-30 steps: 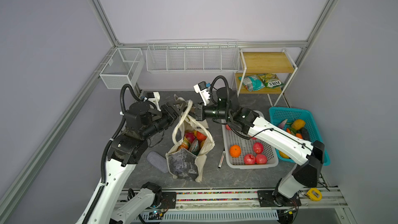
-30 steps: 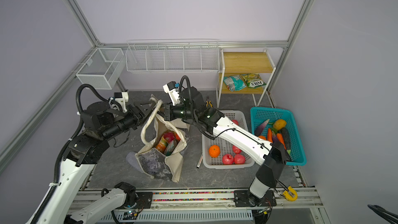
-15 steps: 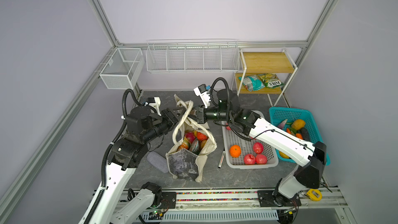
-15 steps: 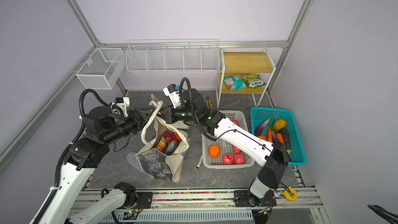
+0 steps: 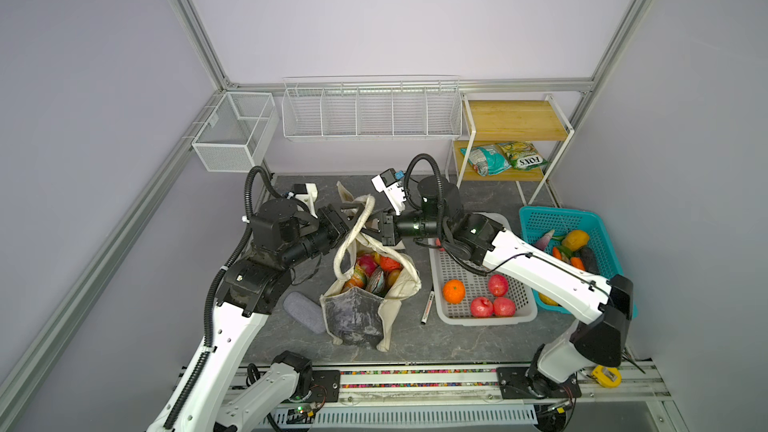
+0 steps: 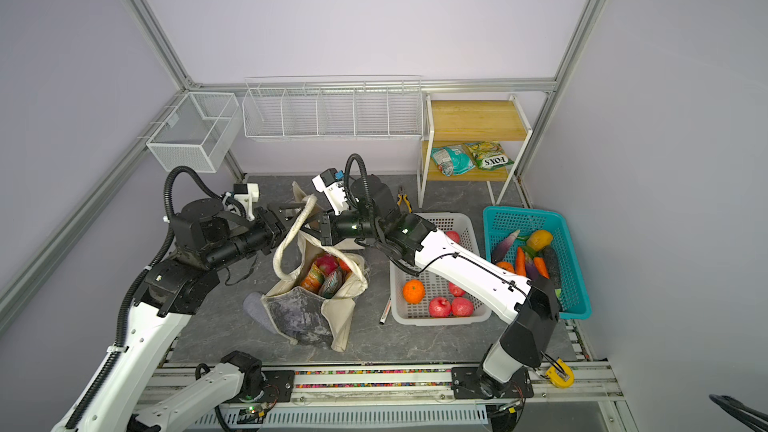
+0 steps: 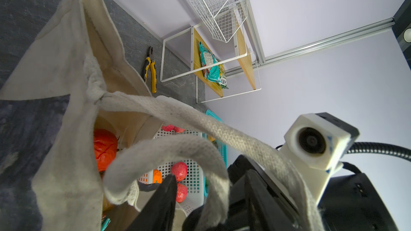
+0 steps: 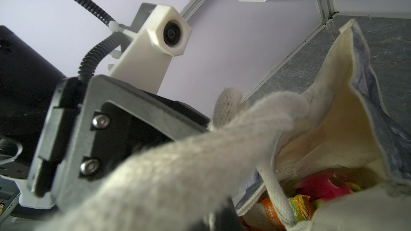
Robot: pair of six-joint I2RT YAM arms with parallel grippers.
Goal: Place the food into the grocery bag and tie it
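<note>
The grocery bag (image 5: 357,317) (image 6: 299,317), cream canvas with a grey marbled panel, stands mid-table with its mouth agape. The food inside includes a magenta dragon fruit (image 5: 368,263) (image 8: 322,185), a red-orange crinkled fruit (image 5: 390,263) (image 7: 104,147) and an orange packet (image 8: 269,212). A long strap handle (image 5: 353,234) (image 6: 291,234) loops up above the mouth. My right gripper (image 5: 374,228) (image 6: 316,224) is shut on a strap (image 8: 178,170). My left gripper (image 5: 347,216) (image 6: 286,214) (image 7: 209,174) faces it, open, jaws apart with a strap loop (image 7: 169,150) hanging between them.
The white perforated basket (image 5: 523,313) to the right holds an orange and red fruits. A teal basket (image 5: 598,222) of vegetables lies further right. Snack packets (image 5: 507,157) lie on the wooden shelf. A marker (image 5: 427,307), grey pouch (image 5: 301,311) and pliers (image 6: 402,201) lie on the table.
My left gripper has moved right onto the strap loop and its jaws have narrowed. My right gripper has shifted slightly to the front and right with its strap, and the two now nearly meet.
</note>
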